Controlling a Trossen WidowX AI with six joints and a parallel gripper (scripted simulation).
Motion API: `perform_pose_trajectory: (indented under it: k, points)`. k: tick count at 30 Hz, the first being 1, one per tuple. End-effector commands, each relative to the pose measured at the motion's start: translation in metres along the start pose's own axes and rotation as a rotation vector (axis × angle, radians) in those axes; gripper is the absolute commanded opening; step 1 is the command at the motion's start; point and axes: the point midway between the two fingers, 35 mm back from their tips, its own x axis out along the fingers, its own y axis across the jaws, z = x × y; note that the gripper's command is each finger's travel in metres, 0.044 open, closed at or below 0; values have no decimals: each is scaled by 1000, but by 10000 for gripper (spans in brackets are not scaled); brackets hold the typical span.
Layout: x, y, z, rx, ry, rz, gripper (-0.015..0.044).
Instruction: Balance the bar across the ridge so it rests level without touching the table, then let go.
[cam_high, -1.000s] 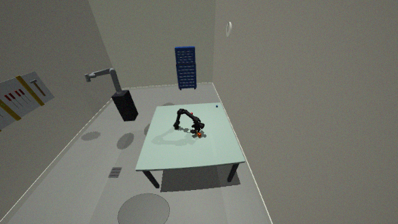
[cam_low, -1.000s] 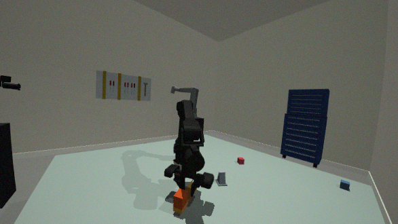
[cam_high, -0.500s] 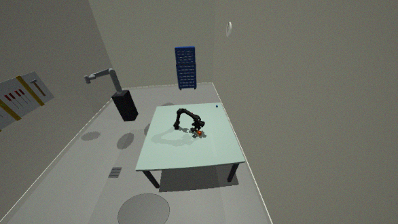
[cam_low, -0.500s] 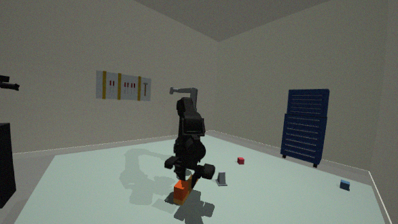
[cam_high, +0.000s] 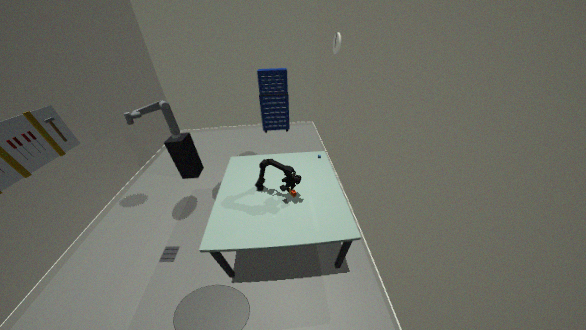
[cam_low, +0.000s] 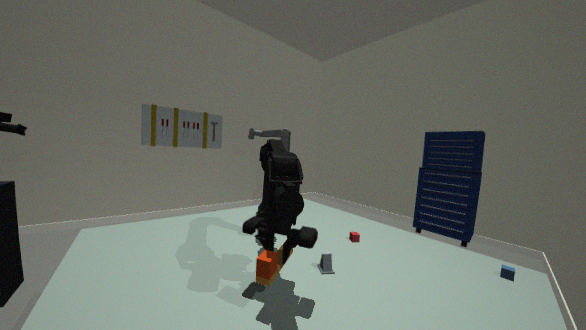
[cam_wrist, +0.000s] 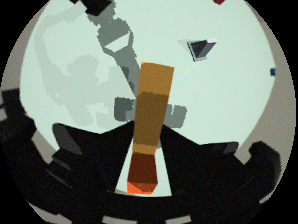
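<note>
Item: one bar (cam_high: 293, 193) (cam_low: 267, 267) (cam_wrist: 151, 110), yellow-orange, with an orange-red block on one end; gripped between the fingers of the tool (cam_high: 289, 188) (cam_low: 278, 251) (cam_wrist: 149, 124), away from the ridge. Whether its underside touches the table (cam_high: 280, 230) (cam_low: 400, 300) (cam_wrist: 225, 100) cannot be told.

Item: one ridge (cam_low: 326, 263) (cam_wrist: 201, 49), grey, narrow-topped, upright on a flat base, on the table near the bar and apart from it.

Item: one black arm (cam_high: 277, 163) (cam_low: 286, 167), bent over the table, tool end lowermost.

Item: one red cube (cam_low: 354, 237) (cam_wrist: 219, 1), on the table beyond the ridge in the exterior view; cut off by the edge of the wrist view.

Item: one blue block (cam_high: 319, 156) (cam_low: 507, 272) (cam_wrist: 273, 72), near the table's edge, well apart from the bar.

Container: one blue cabinet (cam_high: 274, 93) (cam_low: 451, 171), two stacked sections with rows of drawer fronts, standing on the floor by the wall; interior hidden.

Holder: one wall board (cam_high: 70, 142) (cam_low: 146, 125), pale with yellow strips, bearing red-handled implements and a hammer.
</note>
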Motion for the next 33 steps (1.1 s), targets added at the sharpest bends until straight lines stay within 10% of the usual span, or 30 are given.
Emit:
perform_pose_trajectory:
  k: [1, 33]
  points:
    - [-15, 1, 0, -3, 18, -7, 0]
    - [-20, -66, 87, -245, 11, -12, 0]
